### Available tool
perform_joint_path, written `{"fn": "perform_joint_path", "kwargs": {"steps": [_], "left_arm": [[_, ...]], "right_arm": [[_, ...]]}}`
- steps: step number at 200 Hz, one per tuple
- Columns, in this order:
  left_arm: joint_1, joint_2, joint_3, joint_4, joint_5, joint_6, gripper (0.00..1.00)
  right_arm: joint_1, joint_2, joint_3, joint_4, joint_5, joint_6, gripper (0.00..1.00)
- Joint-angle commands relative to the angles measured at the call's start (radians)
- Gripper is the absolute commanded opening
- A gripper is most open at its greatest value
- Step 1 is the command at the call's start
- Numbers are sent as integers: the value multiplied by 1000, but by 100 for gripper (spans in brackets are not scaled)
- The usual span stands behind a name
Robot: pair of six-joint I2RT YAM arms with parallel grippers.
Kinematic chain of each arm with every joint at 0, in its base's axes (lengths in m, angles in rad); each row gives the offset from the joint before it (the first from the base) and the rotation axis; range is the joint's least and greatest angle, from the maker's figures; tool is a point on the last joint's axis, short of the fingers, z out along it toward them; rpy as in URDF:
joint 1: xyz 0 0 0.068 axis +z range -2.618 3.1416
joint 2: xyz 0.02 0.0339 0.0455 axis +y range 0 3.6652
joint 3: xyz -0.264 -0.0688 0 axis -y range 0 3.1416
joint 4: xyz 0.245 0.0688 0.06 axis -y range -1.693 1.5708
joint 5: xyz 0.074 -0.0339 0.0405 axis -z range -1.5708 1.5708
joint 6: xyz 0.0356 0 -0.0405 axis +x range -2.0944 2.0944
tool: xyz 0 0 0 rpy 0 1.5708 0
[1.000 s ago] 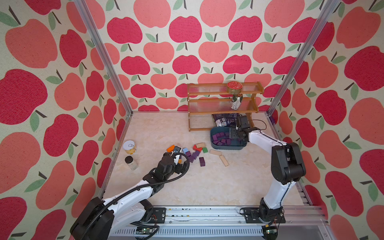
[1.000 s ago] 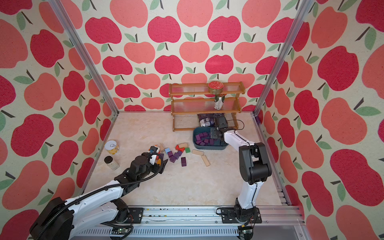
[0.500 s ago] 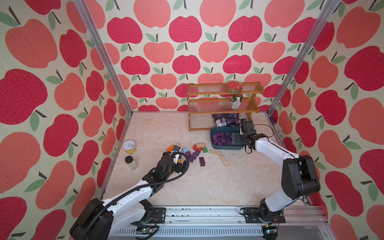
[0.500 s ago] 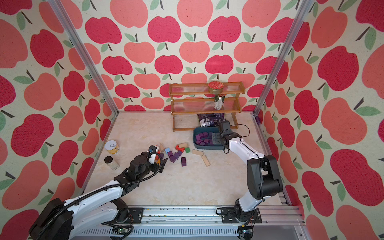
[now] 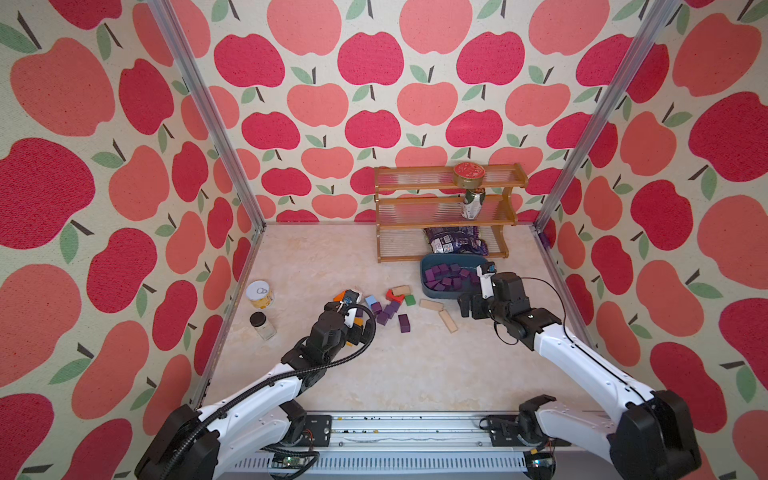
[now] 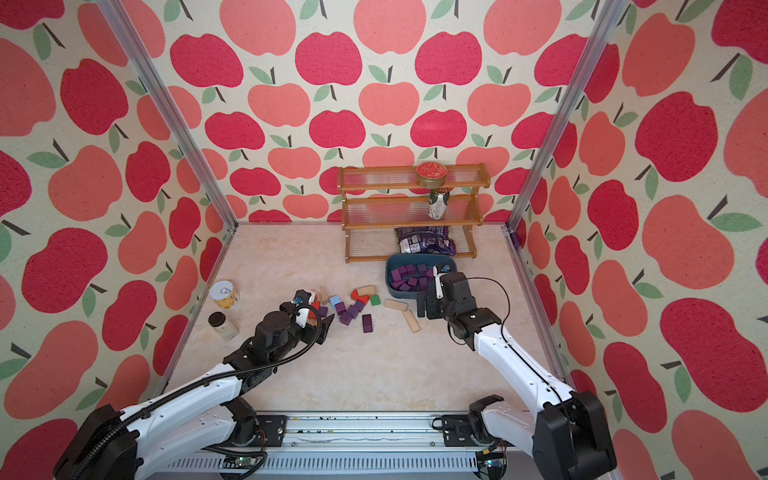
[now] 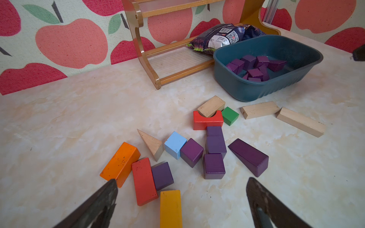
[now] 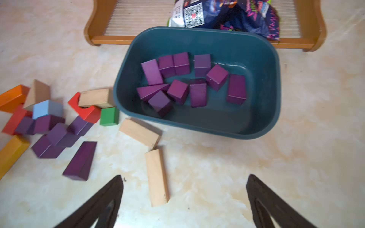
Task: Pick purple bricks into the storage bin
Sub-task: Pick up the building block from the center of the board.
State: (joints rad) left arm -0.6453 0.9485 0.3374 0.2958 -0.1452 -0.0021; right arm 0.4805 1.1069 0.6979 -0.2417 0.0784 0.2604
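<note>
change: right end effector point(image 5: 469, 308) backed nearward off storage bin point(image 8: 197, 128), open, empty | left end effector point(image 7: 182, 180) open, unmoved | meaning: drop likely done; six purple bricks point(image 7: 214, 168) remain on worktop point(image 7: 59, 118)

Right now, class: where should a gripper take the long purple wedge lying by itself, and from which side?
Pinch the purple wedge across its two long upright sides, near the thick end, coming from above. It lies flat with bare table along both sides; its top slopes, so a top-and-bottom grip may slip.
</note>
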Motion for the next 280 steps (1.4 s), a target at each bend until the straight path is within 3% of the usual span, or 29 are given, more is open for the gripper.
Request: {"fn": "perform_joint_path", "kwargs": {"steps": [1,17,55,78,153,218,280], "left_arm": [[5,-19,-7,-10,5,2,99],[7,-34,-11,-9,13,2,99],[7,-44,-17,-9,3,-1,99],[7,-46,-17,-17,-13,-4,99],[8,-62,-23,-8,-41,-10,99],[10,-74,-23,-5,-49,-22,99],[17,-107,-58,-6,-65,-25,99]], "right_arm": [[71,-11,-26,9,-82,45,97],[136,3,-30,17,-53,58,93],[211,41,-58,110,-83,155,71],[277,72,-57,122,-40,187,67],[497,192,-49,228,146,203,70],[578,443,78,283,241,239,72],[589,534,127,313,310,262,71]]}}
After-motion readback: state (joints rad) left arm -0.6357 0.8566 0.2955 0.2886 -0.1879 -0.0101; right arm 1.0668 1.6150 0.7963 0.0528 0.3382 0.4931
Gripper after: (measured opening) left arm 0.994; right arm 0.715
